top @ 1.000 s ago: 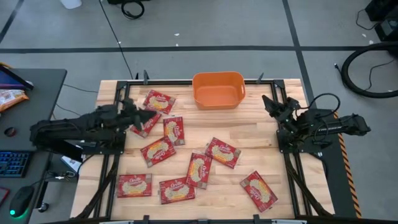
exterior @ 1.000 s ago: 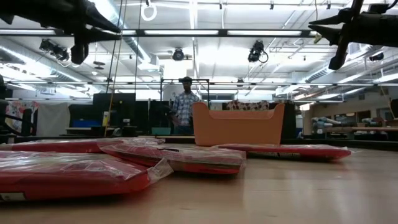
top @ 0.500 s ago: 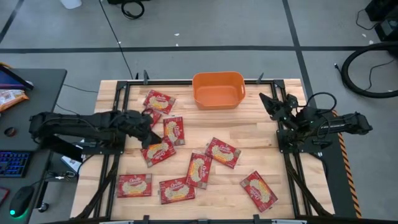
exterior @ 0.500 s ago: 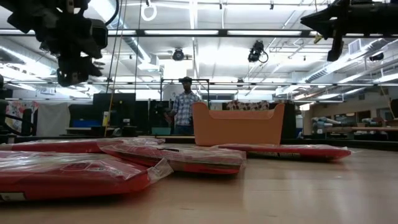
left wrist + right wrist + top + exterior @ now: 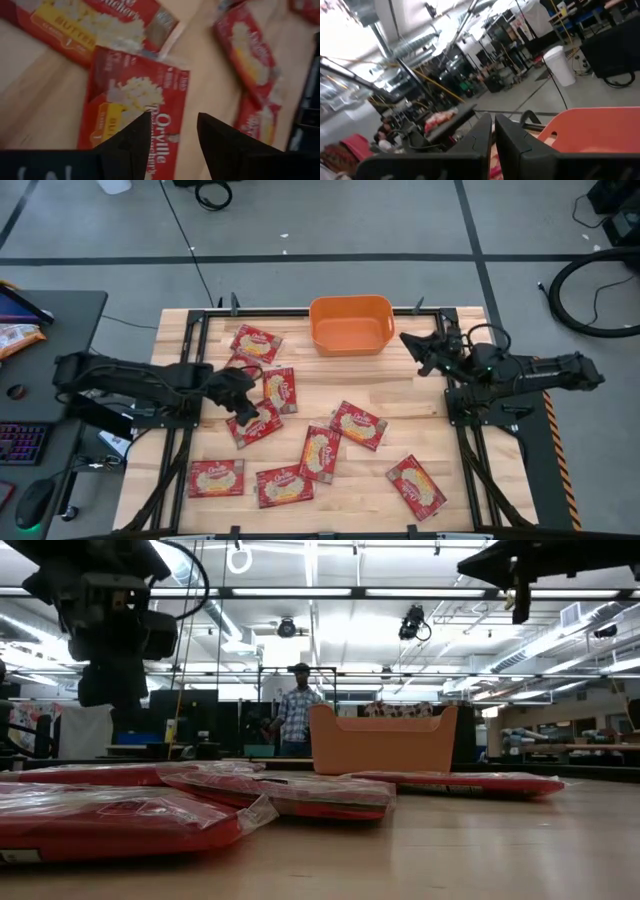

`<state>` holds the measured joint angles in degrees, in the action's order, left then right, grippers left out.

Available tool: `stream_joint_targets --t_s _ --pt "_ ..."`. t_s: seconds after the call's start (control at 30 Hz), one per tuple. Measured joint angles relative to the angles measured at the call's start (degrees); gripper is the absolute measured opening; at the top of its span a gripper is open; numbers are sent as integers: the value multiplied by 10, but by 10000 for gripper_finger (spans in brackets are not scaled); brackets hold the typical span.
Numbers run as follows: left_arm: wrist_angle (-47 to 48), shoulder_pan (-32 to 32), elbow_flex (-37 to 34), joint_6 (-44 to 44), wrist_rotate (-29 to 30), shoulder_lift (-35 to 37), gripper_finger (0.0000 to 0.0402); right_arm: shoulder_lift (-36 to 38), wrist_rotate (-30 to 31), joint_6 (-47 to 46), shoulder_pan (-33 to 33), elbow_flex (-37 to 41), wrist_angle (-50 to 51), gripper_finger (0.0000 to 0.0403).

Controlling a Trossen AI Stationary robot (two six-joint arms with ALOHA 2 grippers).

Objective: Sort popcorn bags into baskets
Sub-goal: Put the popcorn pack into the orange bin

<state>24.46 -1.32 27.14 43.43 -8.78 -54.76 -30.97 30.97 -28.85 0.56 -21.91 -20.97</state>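
Hovering over a popcorn bag [image 5: 254, 423] left of table centre, the left gripper [image 5: 172, 137] is holding its fingers apart to straddle it, nothing held. Right gripper [image 5: 412, 345] is waiting near the orange bin [image 5: 350, 323], fingers together and empty. Bin looks empty (interior only partly readable). Other bags are lying scattered on the wooden table [image 5: 420, 420]; a person [image 5: 296, 710] is standing in the workshop behind.

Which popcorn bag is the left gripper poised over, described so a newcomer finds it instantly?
Start at the orange basket on the table's far edge. Toward the left arm, the left gripper, fingers open, hangs over one tilted popcorn bag. Unlike its neighbours, this bag is partly hidden beneath those dark fingers.
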Motion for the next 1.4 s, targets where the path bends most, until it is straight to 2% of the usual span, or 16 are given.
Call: stream_joint_targets --t_s 0.2,0.33,0.47,0.67,0.83,0.93,1.07,1.27,1.4 --pt "24 -7 0 -6 28 -42 165 -42 -25 6 0 -32 2 29" --pt "29 -14 10 -6 -8 -68 165 -71 -36 9 0 -57 22 29" --pt "93 30 70 -22 -21 -103 164 -95 -29 10 -4 -79 60 29" --pt "130 137 148 -64 95 -163 164 -109 -25 6 -26 -87 62 29" --pt "127 199 160 -47 188 -200 165 -110 -31 7 -36 -87 60 29" --pt "126 223 160 -11 196 -217 172 -111 -58 4 -40 -96 68 29" --pt "121 257 160 -6 230 -240 208 -124 -69 8 -40 -130 91 29" --pt "115 282 160 -52 283 -282 261 -158 -73 1 -40 -186 106 29" --pt "83 291 160 -51 305 -299 263 -178 -125 4 -40 -251 209 29"
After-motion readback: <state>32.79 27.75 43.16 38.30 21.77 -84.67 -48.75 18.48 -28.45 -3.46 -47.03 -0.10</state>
